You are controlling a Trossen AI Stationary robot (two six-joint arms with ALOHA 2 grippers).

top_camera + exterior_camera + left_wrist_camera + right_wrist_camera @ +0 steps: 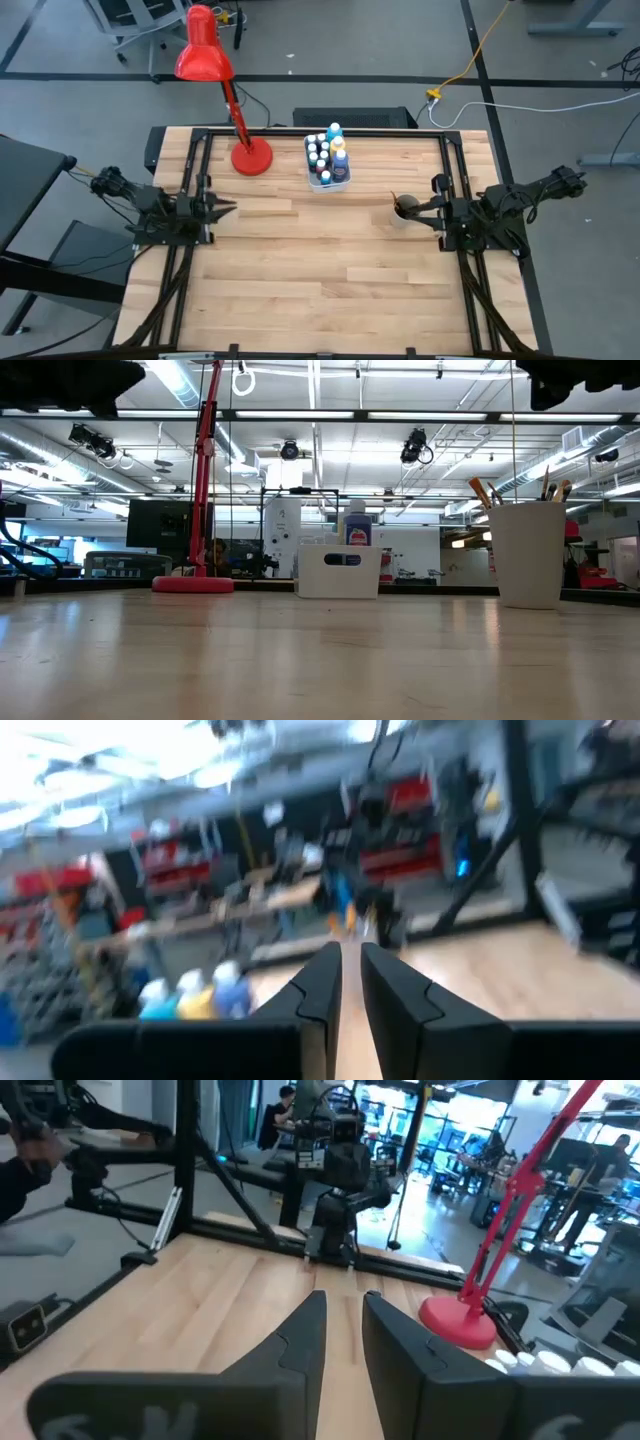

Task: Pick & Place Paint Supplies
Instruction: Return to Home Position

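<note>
Several white-capped paint bottles (327, 152) stand upright in a white tub (341, 178) at the table's far middle; the tub (340, 572) rests on its base. Paintbrushes (480, 492) stick up out of a white cup (527, 555), which shows dark from above (406, 208) at right of centre. My left gripper (228, 208) is drawn back at the left edge, level and holding nothing, with only a narrow slit between its fingers (350, 985). My right gripper (419, 207) hangs level just above and beside the cup, also with only a slit (345, 1335), and holds nothing.
A red desk lamp stands on its round base (250, 158) left of the tub, its head (203, 55) reaching beyond the far edge. Black frame rails (200, 180) run along both table sides. Bare wood (320, 270) fills the middle and near part.
</note>
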